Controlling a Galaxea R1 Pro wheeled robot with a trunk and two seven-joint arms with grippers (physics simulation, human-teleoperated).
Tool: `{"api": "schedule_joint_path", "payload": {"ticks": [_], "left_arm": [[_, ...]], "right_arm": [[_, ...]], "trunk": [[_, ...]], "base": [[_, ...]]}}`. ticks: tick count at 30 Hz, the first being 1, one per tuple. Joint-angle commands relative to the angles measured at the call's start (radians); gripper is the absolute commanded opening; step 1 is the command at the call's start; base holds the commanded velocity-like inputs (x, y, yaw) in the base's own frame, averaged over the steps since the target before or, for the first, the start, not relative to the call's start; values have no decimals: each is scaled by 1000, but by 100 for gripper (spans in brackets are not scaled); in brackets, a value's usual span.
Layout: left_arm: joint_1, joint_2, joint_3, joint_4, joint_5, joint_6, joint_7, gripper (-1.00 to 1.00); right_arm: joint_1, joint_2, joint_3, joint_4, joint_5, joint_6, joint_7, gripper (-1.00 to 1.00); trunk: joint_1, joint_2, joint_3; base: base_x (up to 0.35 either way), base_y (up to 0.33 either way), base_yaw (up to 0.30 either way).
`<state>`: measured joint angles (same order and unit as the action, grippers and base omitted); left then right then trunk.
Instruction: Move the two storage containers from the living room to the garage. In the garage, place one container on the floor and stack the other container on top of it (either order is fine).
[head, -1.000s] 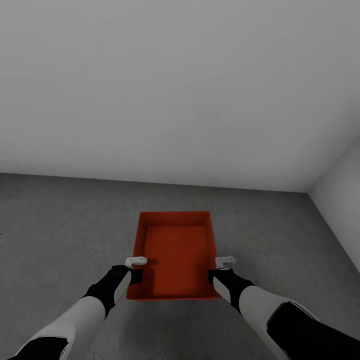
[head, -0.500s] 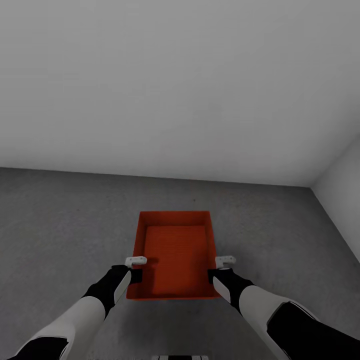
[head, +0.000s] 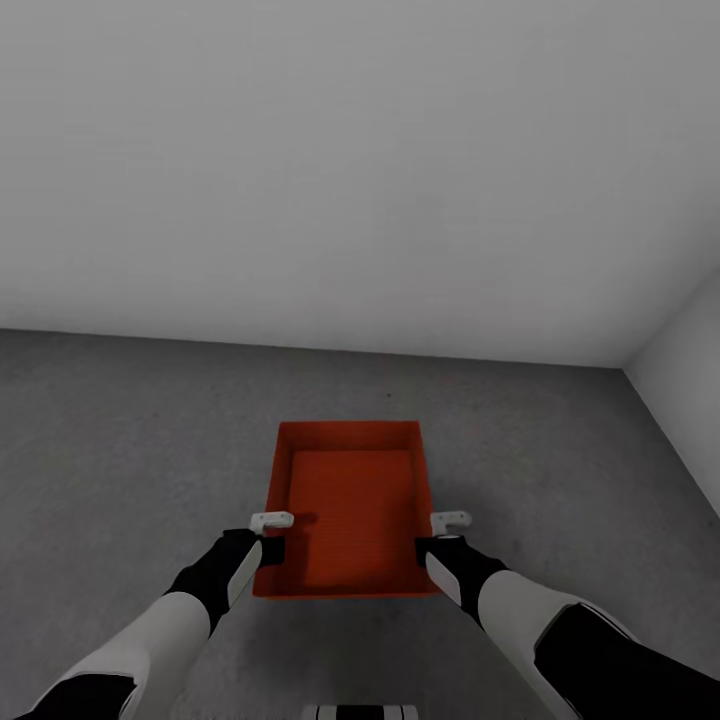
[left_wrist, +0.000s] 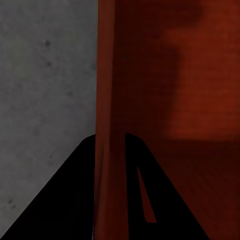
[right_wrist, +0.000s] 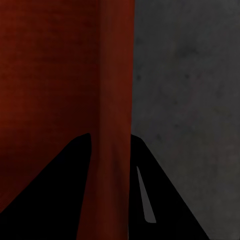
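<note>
Where fingers (left_wrist: 85, 200) straddle container (head: 348, 510) walls – tips hidden

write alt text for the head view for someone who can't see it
An orange-red open-topped storage container is held between two arms, the left gripper on its left wall and the right gripper on its right wall. Below it is a dark grey concrete floor, with a plain grey-white wall beyond.

Head view downward; wrist views close along container (head: 350, 505) walls.
</note>
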<state>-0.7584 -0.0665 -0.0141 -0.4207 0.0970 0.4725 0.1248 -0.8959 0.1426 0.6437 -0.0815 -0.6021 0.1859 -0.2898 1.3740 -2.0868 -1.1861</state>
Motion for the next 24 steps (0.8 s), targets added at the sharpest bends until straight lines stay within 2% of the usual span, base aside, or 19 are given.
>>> {"api": "schedule_joint_path", "payload": {"ticks": [1, 24], "left_arm": [[1, -3, -17, 17, 26, 6, 12, -100], [1, -3, -17, 17, 26, 6, 10, -100]], "right_arm": [[-1, 0, -2, -32, 21, 3, -69, -100], [-1, 0, -2, -32, 20, 3, -68, -100]], "trunk": [[0, 0, -1], [0, 0, -32]], "base": [[0, 0, 0], [0, 0, 0]]}}
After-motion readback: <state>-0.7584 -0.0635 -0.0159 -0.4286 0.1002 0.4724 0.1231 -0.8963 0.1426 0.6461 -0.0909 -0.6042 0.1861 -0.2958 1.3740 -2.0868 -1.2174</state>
